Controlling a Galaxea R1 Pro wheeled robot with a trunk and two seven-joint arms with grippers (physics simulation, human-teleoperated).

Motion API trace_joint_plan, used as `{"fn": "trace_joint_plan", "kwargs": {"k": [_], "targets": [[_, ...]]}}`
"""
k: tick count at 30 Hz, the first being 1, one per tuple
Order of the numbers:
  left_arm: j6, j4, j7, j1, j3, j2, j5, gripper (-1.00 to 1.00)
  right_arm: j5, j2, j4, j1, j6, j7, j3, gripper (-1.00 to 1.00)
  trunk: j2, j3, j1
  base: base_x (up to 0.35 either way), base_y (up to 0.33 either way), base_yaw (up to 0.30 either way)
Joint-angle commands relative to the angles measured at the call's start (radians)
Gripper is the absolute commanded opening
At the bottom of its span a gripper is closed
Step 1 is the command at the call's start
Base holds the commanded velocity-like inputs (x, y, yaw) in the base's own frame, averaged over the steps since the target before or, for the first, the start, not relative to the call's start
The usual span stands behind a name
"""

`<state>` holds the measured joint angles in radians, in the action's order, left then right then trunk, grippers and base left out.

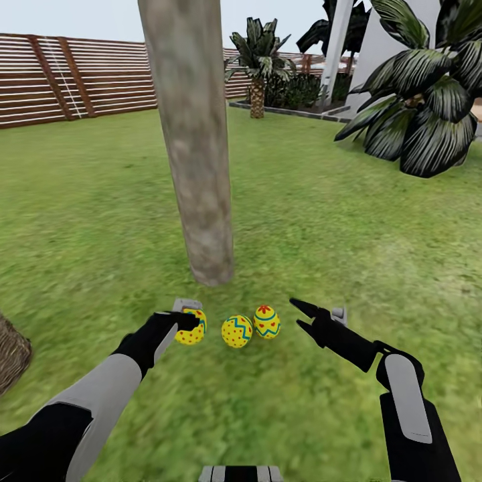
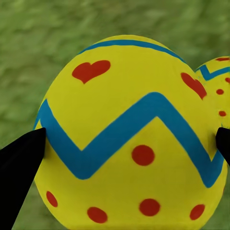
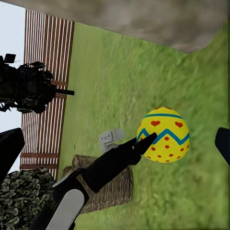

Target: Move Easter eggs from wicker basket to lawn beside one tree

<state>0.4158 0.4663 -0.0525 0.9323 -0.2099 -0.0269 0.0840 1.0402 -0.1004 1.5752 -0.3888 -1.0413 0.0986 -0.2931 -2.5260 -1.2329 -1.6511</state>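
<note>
Yellow eggs [image 1: 236,331] on lawn [image 1: 100,221] beside tree [image 1: 194,147] | left gripper [image 1: 189,324] grasping leftmost egg [image 2: 129,139] | right gripper [image 1: 301,316] released | wicker basket [image 1: 10,355] nearby

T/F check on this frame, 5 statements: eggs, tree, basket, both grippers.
1. Two of the three Easter eggs lie on the lawn near the base of the tree. True: middle egg, right egg.
2. The left gripper is at the left egg, a finger on each side. True.
3. The right gripper is clamped on the right egg. False: it is open and empty, apart from that egg.
4. An egg sits in the wicker basket. False: two are on the grass, one is in the left gripper.
5. The eggs are plain white. False: yellow with blue zigzags and red marks.
</note>
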Motion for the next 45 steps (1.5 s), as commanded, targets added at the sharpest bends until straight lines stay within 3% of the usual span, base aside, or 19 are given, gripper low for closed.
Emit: {"fn": "trace_joint_plan", "kwargs": {"k": [1,29,45], "targets": [[0.004,0.002,-0.006,0.000,-0.006,0.001,0.008,-1.00,-0.009,-0.001,0.000,-0.001,-0.006,0.010,-0.003,1.00,-0.001,-0.005,0.000,0.000,0.000,0.000],[-0.029,0.004,-0.007,-0.001,-0.009,0.002,0.008,-1.00,-0.009,-0.001,0.000,-0.001,-0.006,0.010,-0.002,1.00,-0.007,-0.113,-0.013,0.000,0.000,0.000],[-0.029,0.005,-0.007,-0.001,-0.009,0.002,0.008,-1.00,-0.009,-0.001,0.000,-0.001,-0.006,0.010,-0.002,1.00,-0.007,-0.113,-0.013,0.093,0.000,0.000]]}}
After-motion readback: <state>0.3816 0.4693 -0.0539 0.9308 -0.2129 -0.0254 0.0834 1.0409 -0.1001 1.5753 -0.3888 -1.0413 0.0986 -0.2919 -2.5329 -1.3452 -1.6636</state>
